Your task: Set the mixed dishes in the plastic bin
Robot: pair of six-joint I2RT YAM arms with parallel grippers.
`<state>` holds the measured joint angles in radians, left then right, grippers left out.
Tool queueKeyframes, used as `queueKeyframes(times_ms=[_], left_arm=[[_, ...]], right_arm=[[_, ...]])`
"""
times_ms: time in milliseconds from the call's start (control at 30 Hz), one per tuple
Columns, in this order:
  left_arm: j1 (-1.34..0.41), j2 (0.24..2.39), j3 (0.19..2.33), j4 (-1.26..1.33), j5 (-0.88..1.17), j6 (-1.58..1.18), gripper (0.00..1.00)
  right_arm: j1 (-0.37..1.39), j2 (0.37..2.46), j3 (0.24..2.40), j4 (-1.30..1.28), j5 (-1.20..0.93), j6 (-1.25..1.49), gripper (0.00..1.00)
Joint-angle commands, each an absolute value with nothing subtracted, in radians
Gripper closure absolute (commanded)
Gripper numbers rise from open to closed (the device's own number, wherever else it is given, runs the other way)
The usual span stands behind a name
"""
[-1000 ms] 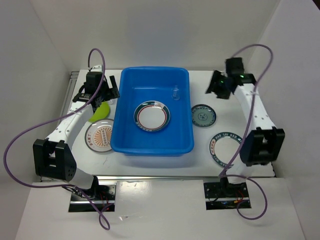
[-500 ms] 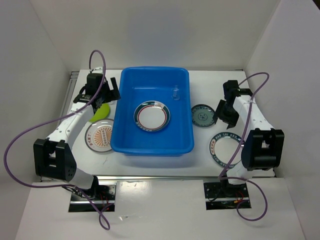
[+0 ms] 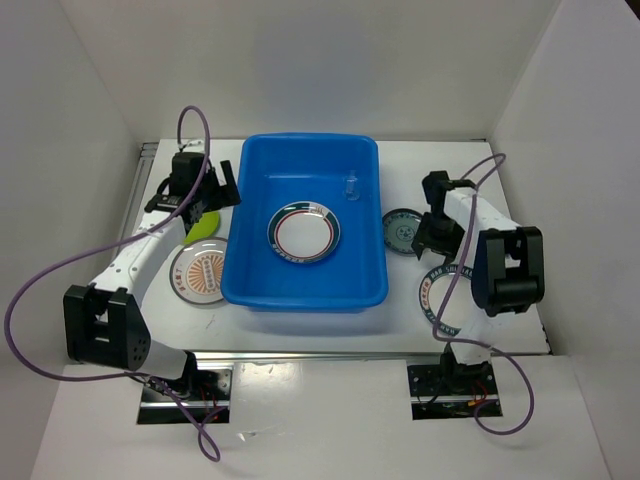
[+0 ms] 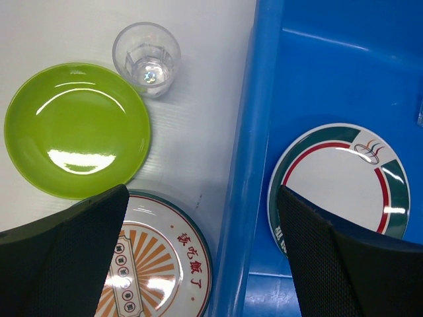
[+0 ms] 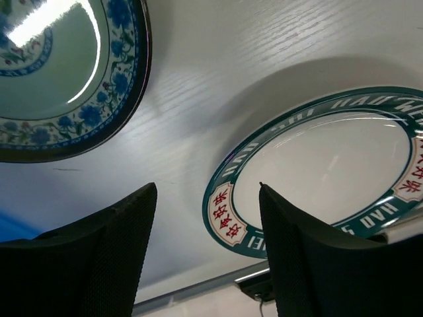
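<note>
The blue plastic bin (image 3: pixel 372 215) holds a white teal-rimmed plate (image 3: pixel 305 232) and a tiny clear cup (image 3: pixel 352 188). My left gripper (image 3: pixel 207 198) is open and empty, hovering above the bin's left rim (image 4: pixel 248 172), with the lime-green plate (image 4: pixel 76 129), a clear cup (image 4: pixel 147 58) and the orange-patterned plate (image 4: pixel 155 264) below it. My right gripper (image 3: pixel 432 243) is open and empty, low over the table between the small teal plate (image 5: pixel 59 79) and the second white teal-rimmed plate (image 5: pixel 330 172). It touches neither.
White walls close in the table on the left, back and right. The table's front edge (image 5: pixel 198 290) lies just beyond the right gripper. The right arm's elbow (image 3: pixel 508 268) stands over the right-hand white plate (image 3: pixel 437 298).
My right gripper swung from the back of the table, right of the bin, towards the front and down to between the teal plate and the white plate. The left gripper has hardly moved.
</note>
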<state>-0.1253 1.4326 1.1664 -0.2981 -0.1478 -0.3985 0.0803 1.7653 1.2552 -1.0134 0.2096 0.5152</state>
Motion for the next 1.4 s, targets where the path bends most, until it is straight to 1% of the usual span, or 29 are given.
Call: queueKeyframes(times_ms=[0,33,167,233,300,333,533,633,700,733,767,800,833,867,900,967,1000,1033,1067,1133,1167,1233,1267,1300,1333,1367], left_arm=[[-0.123,1.399,1.16,-0.275,-0.152,-0.411,0.0],[-0.123,1.399,1.16,-0.275,-0.152,-0.411,0.0],[-0.123,1.399,1.16,-0.275,-0.152,-0.411,0.0],[-0.123,1.408,1.16,-0.275,-0.143,-0.411,0.0],[-0.123,1.408,1.16,-0.275,-0.143,-0.411,0.0],[-0.123,1.408,1.16,-0.275,-0.143,-0.411,0.0],[-0.123,1.428,1.16,-0.275,-0.124,-0.411,0.0],[-0.123,1.428,1.169,-0.275,-0.063,-0.387,0.0],[-0.123,1.437,1.18,-0.275,-0.02,-0.376,0.0],[-0.123,1.437,1.18,-0.285,0.051,-0.356,0.02],[-0.123,1.437,1.205,-0.294,0.096,-0.356,0.06],[-0.123,1.437,1.216,-0.295,0.144,-0.347,0.08],[-0.132,1.437,1.227,-0.295,0.22,-0.36,0.08],[-0.143,1.437,1.239,-0.295,0.247,-0.374,0.09],[-0.178,1.437,1.268,-0.295,0.274,-0.385,0.1],[-0.228,1.437,1.301,-0.284,0.366,-0.411,0.12],[-0.26,1.446,1.322,-0.284,0.367,-0.411,0.12],[-0.332,1.456,1.378,-0.304,0.367,-0.411,0.14],[-0.368,1.456,1.412,-0.323,0.367,-0.388,0.15],[-0.444,1.482,1.459,-0.353,0.286,-0.388,0.18],[-0.445,1.482,1.459,-0.353,0.275,-0.388,0.18],[-0.445,1.482,1.442,-0.353,0.233,-0.445,0.15],[-0.445,1.482,1.442,-0.353,0.219,-0.462,0.15],[-0.431,1.482,1.442,-0.363,0.219,-0.492,0.17],[-0.431,1.482,1.442,-0.373,0.283,-0.492,0.24],[-0.422,1.482,1.442,-0.382,0.322,-0.502,0.31]], right_arm=[[0.044,1.648,1.221,-0.966,0.137,0.567,0.32],[0.044,1.622,1.209,-0.977,0.137,0.589,0.32],[0.044,1.562,1.186,-1.066,0.137,0.63,0.44],[0.044,1.562,1.171,-1.101,0.137,0.63,0.64],[0.055,1.562,1.138,-1.147,0.162,0.641,0.86],[0.055,1.571,1.128,-1.147,0.153,0.65,1.0],[0.156,1.526,1.097,-1.23,0.12,0.695,1.0],[0.23,1.476,1.075,-1.256,0.089,0.747,1.0],[0.23,1.404,1.052,-1.229,0.007,0.776,1.0],[0.23,1.372,1.052,-1.16,-0.021,0.797,0.96],[0.23,1.343,1.043,-1.122,-0.041,0.823,0.88],[0.23,1.292,1.043,-1.082,-0.055,0.869,0.7],[0.209,1.273,1.043,-1.047,-0.064,0.885,0.69],[0.189,1.263,1.052,-0.981,-0.064,0.885,0.68],[0.163,1.262,1.067,-0.957,-0.077,0.885,0.64],[0.097,1.279,1.106,-0.907,-0.077,0.867,0.64],[0.081,1.29,1.118,-0.884,-0.077,0.852,0.62],[0.06,1.31,1.132,-0.87,-0.077,0.827,0.62],[0.06,1.31,1.155,-0.856,-0.077,0.818,0.62],[0.051,1.339,1.164,-0.795,-0.077,0.799,0.55],[0.051,1.354,1.175,-0.781,-0.086,0.772,0.54],[0.051,1.391,1.175,-0.765,-0.112,0.744,0.53],[0.051,1.423,1.175,-0.749,-0.156,0.72,0.53],[0.051,1.436,1.161,-0.738,-0.188,0.706,0.53],[0.051,1.445,1.161,-0.738,-0.21,0.693,0.53],[0.075,1.445,1.151,-0.738,-0.21,0.68,0.57]])
